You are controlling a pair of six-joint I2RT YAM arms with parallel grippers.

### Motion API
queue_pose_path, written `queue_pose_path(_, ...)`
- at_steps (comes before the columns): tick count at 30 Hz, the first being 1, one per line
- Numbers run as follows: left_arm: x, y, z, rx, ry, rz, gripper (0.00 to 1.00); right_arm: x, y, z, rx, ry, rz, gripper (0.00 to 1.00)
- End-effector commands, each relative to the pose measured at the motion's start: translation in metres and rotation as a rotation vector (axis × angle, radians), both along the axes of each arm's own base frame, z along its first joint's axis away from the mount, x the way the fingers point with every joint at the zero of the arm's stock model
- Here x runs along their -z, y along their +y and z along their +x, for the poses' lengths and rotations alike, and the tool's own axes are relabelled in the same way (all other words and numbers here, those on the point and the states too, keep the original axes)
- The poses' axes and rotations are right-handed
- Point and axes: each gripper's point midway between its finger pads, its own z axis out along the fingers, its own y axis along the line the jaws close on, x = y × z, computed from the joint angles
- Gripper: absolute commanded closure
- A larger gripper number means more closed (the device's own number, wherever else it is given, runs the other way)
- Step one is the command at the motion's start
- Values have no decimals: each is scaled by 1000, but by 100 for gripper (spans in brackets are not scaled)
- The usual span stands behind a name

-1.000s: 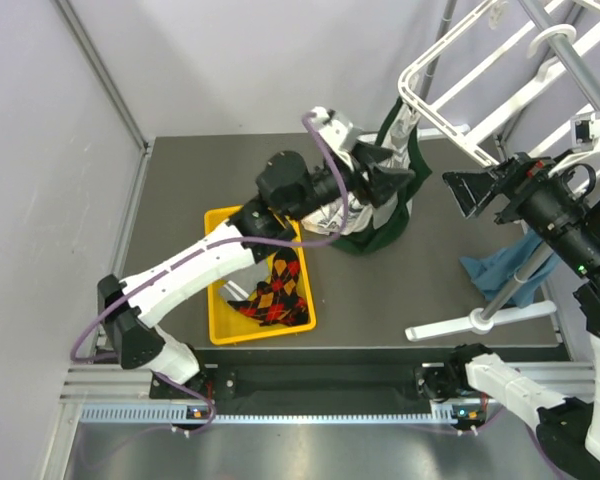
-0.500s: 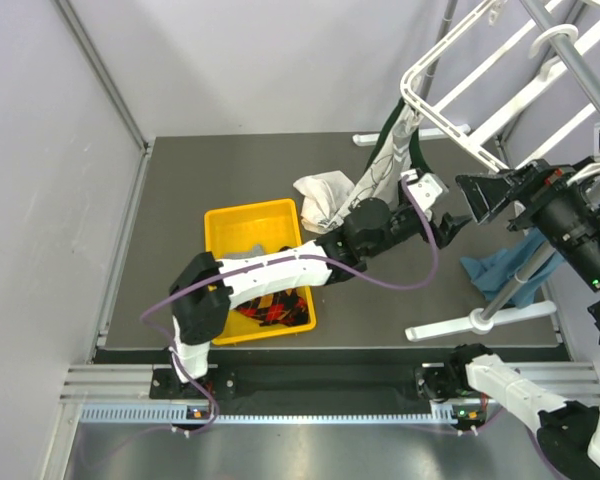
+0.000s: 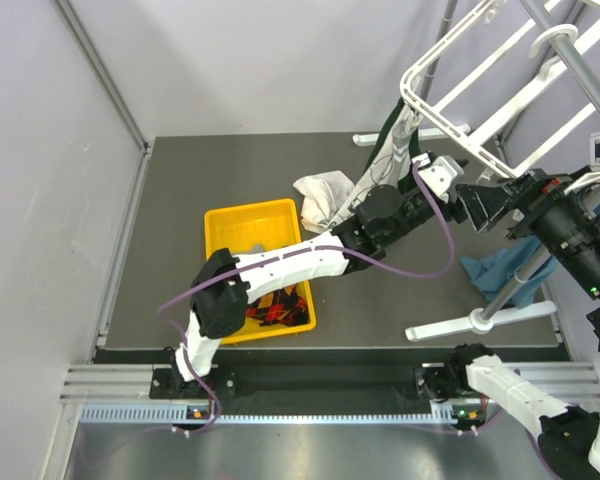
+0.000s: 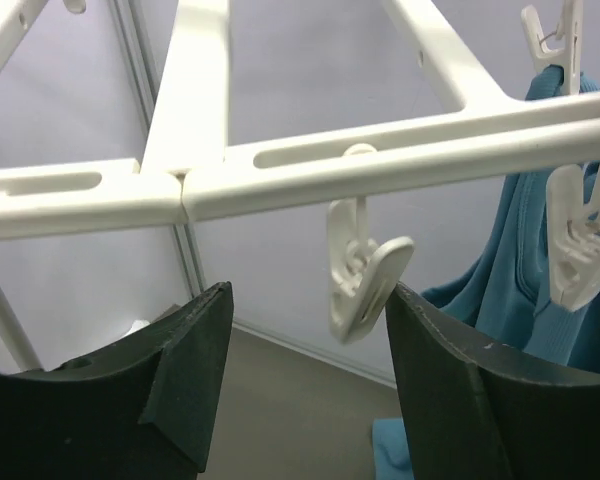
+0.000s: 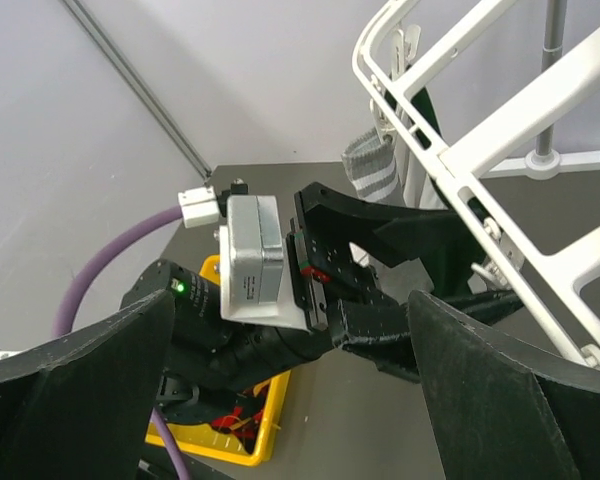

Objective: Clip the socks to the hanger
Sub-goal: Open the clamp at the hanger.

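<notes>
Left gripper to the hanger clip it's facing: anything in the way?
Nothing visible. The clip hangs free from the hanger bar, in line with the open left gripper; the teal cloth hangs off to the side.

Argyle socks (image 3: pixel 280 310) lie crumpled in the yellow bin (image 3: pixel 230 222); the white hanger (image 4: pixel 460 140) hangs tilted, clips dangling.

High camera looks down over my dark grey surface (image 3: pixel 230 170); both wrist cameras, close in, share the white plastic drying frame (image 4: pixel 380 170).

Argyle socks (image 3: pixel 280 312) partly behind left arm (image 3: pixel 280 265)
</notes>
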Motion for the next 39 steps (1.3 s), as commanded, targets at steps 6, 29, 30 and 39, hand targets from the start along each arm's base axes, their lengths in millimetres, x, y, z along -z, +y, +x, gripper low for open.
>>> queue_pose_path(6,-28,-10,0,9,-64,-55,51,-1,-2,-1,8,-16,-2,2)
queue_pose_path(29,-57,25,-61,268,116,40,100,47,-13,33,145,129,-20,34)
queue_pose_path(30,-58,26,-63,275,118,36,100,48,-14,31,147,131,-15,33)
queue_pose_path(39,-85,43,-74,354,152,-41,100,64,-23,26,192,163,4,33)
